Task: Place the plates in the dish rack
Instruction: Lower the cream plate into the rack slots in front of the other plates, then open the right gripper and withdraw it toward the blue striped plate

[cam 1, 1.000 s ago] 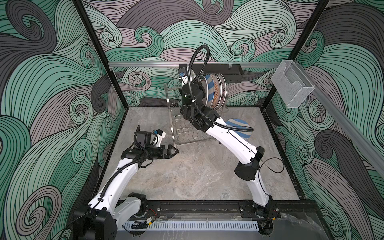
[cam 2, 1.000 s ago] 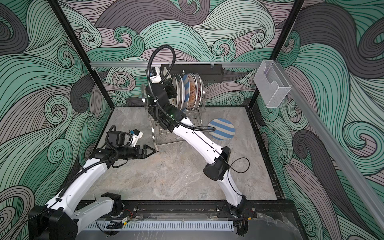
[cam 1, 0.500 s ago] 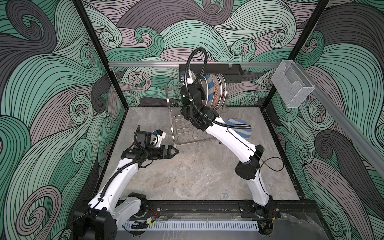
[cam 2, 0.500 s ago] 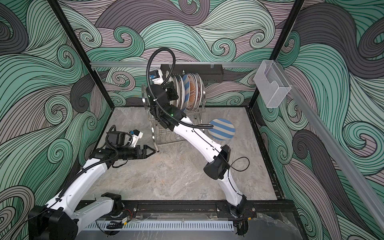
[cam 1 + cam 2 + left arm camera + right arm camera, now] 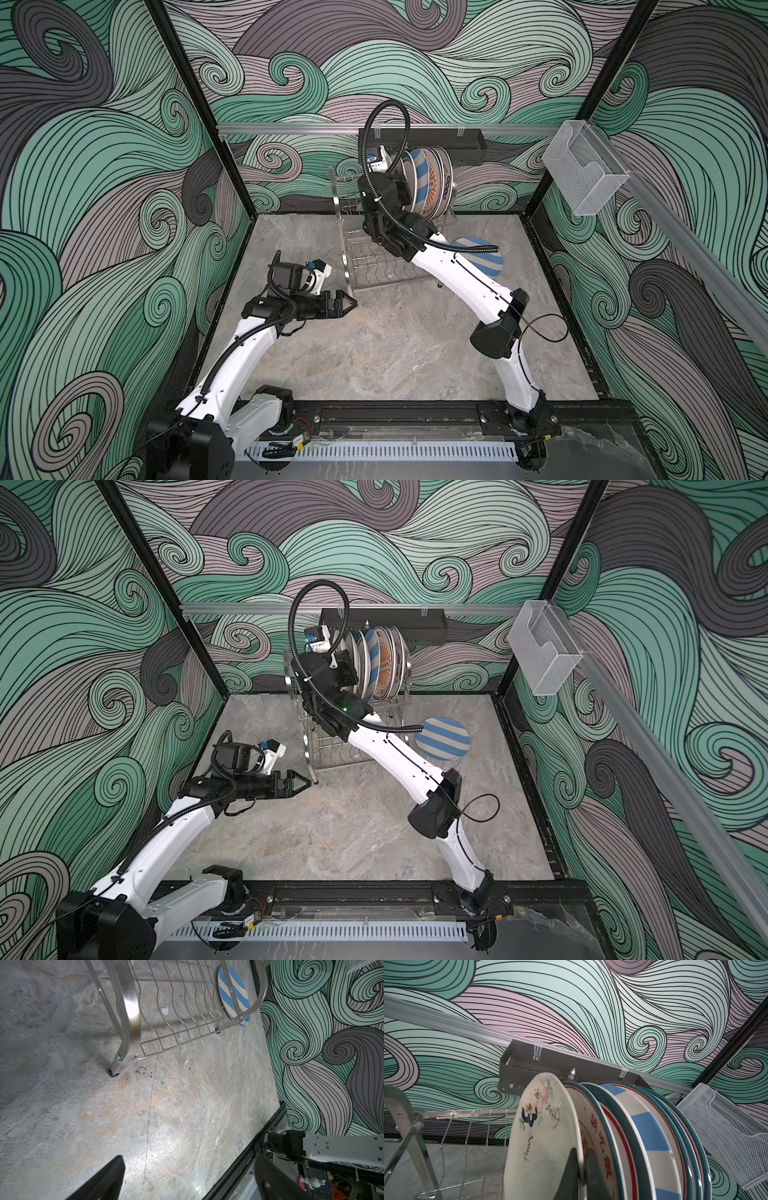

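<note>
The dish rack (image 5: 345, 249) (image 5: 309, 746) stands at the back of the table, its upper tier holding several plates (image 5: 432, 183) (image 5: 384, 663) on edge. My right gripper (image 5: 580, 1153) (image 5: 401, 189) is shut on the rim of a cream flower-printed plate (image 5: 542, 1126), held upright against the left end of that row. A blue-and-white striped plate (image 5: 484, 259) (image 5: 442, 737) (image 5: 232, 991) lies flat on the table right of the rack. My left gripper (image 5: 352, 302) (image 5: 307, 780) (image 5: 189, 1159) hangs open and empty just short of the rack's front-left foot (image 5: 115, 1068).
A long black perforated tray (image 5: 440, 139) hangs on the back rail right behind the rack's top. A white metal mesh basket is fixed to the right wall rail. The right arm's forearm crosses over the rack's lower tier (image 5: 182, 1012).
The right gripper has sunk slightly with the flower plate at the rack's upper tier. The left arm has stayed put.
</note>
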### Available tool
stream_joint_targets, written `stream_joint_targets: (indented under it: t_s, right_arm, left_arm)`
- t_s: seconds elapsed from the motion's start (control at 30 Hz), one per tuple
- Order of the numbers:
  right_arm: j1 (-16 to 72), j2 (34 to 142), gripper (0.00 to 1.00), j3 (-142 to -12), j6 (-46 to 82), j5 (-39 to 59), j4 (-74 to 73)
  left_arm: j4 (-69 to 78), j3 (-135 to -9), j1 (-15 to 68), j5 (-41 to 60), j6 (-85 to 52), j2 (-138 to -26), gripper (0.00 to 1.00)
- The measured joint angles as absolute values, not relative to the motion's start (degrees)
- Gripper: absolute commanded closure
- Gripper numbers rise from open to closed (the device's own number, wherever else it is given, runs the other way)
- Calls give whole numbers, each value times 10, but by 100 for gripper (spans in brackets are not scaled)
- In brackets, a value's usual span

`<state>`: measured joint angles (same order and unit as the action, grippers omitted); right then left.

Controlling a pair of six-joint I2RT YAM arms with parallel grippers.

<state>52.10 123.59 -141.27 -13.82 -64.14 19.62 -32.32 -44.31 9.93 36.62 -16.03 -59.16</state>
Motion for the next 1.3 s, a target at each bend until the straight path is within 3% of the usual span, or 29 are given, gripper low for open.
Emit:
stream_joint_targets:
  t_s: [0.53, 0.7, 0.87, 1.07, 1.3]
  right_arm:
    - [520, 1211, 58, -1409, -133, -600, 207]
    - [525, 1175, 50, -1404, -137, -575, 224]
    - [524, 1112, 48, -1369, -139, -556, 245]
    - [499, 959, 46, -1185, -103, -511, 254]
    - [358, 698, 42, -851, 13, -388, 273]
  left_arm:
    - [-323, -443, 99, 366, -160, -592, 1]
    - [-323, -443, 99, 366, -160, -592, 1]
    - [-323, -443, 99, 365, -159, -592, 1]
    - [-322, -445, 99, 361, -154, -588, 1]
    - [-306, -451, 99, 324, -135, -555, 1]
